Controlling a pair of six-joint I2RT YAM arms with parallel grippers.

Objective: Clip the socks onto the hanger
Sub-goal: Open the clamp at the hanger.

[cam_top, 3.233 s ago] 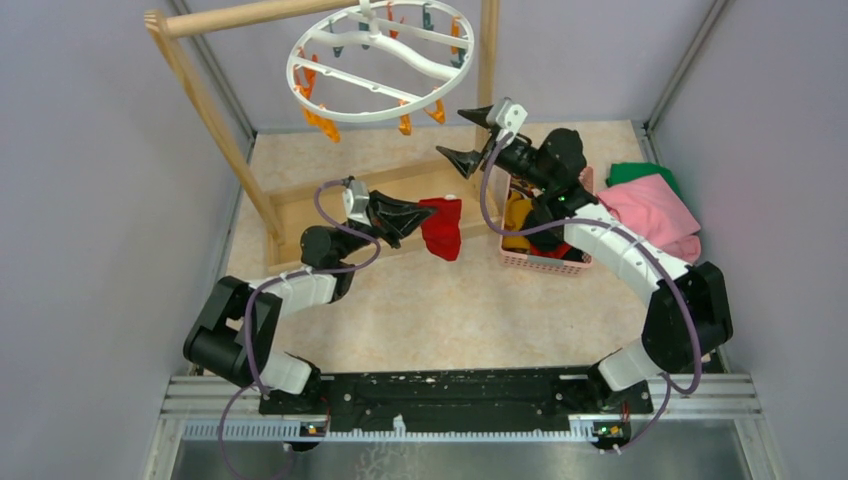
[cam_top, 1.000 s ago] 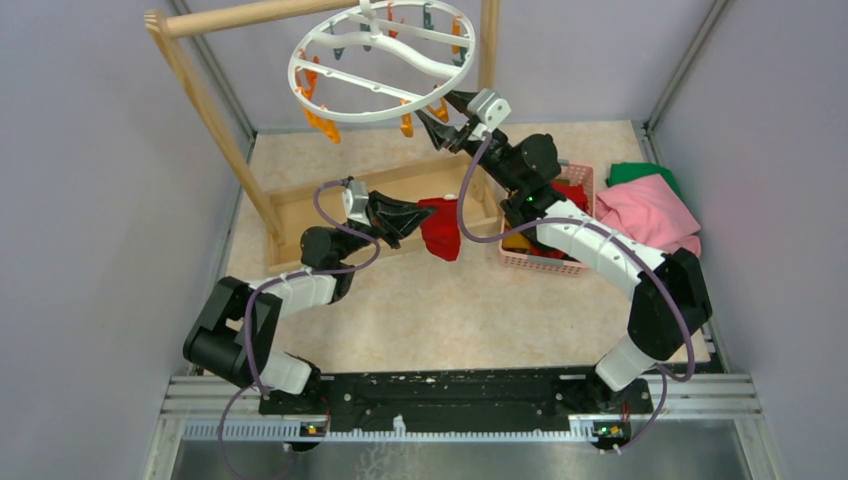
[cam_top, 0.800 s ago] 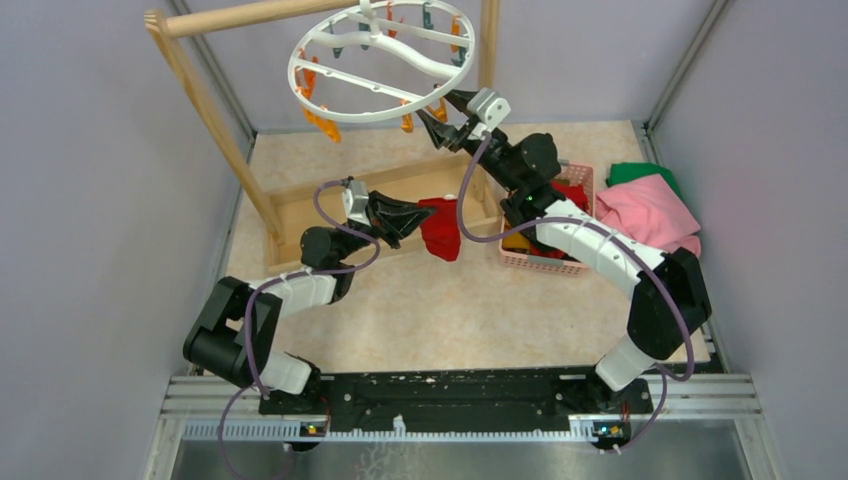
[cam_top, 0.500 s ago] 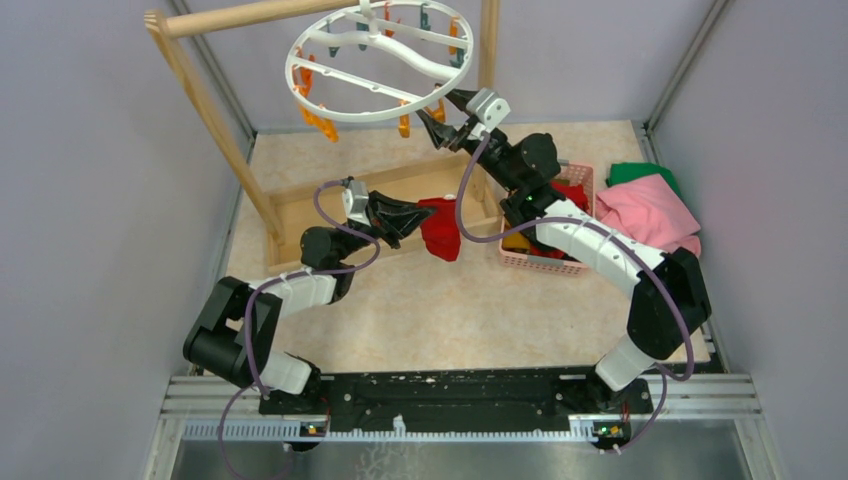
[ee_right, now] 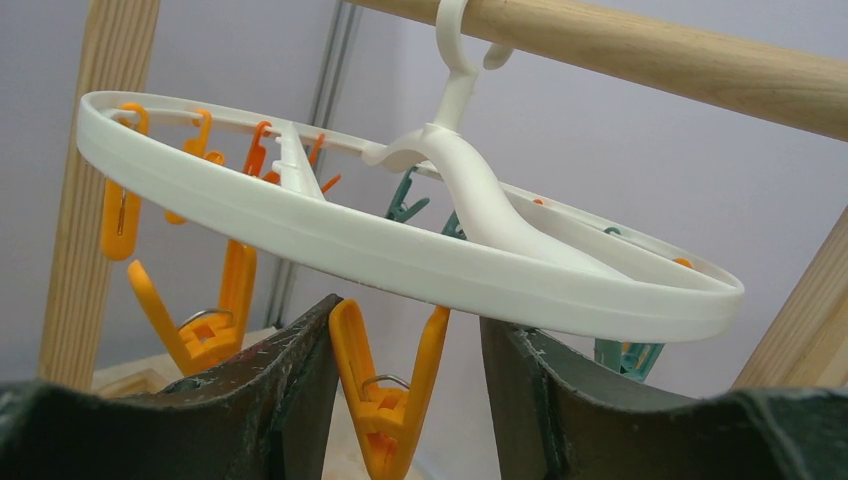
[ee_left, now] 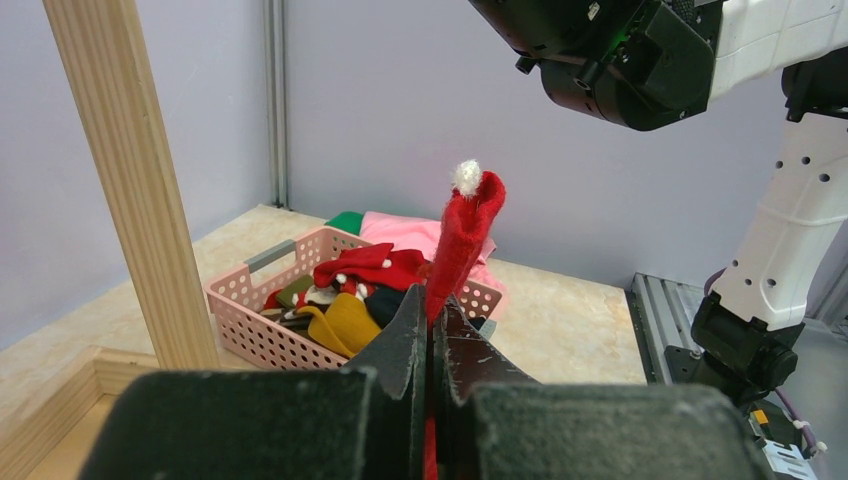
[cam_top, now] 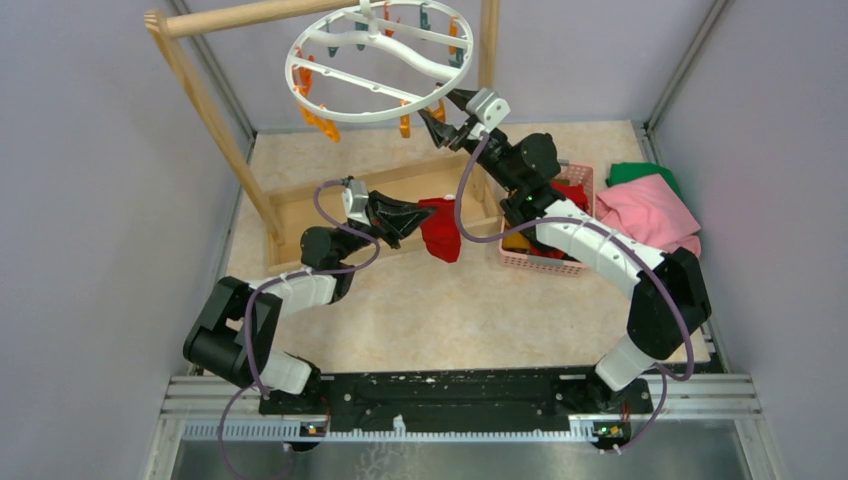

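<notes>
grip check first: your left gripper (ee_left: pixel 432 300) is clamped tight on a red sock (ee_left: pixel 465 235), pinching it near one end. in the left wrist view the sock stands up from the jaws with a small white pompom at its top; from above it hangs at the fingertips over the bench (cam_top: pixel 420 310), just left of the pink basket (cam_top: pixel 540 262).

your right gripper (ee_right: pixel 408 322) is raised under the near rim of the hanger (ee_right: pixel 400 250), jaws apart, straddling an orange clip (ee_right: pixel 385 400) that dangles from the ring. the left finger looks to be touching one leg of the clip, while the other finger stands a little clear, so nothing is squeezed.

the hanger hooks over the top bar of the wooden rack (cam_top: pixel 205 100) and sits tilted, with more orange and teal clips around its ring.

the other socks (ee_left: pixel 345 300), red, yellow and dark ones, lie heaped in the basket. a pink cloth (cam_top: pixel 655 215) and a green cloth (cam_top: pixel 640 172) rest on the bench just right of it.
</notes>
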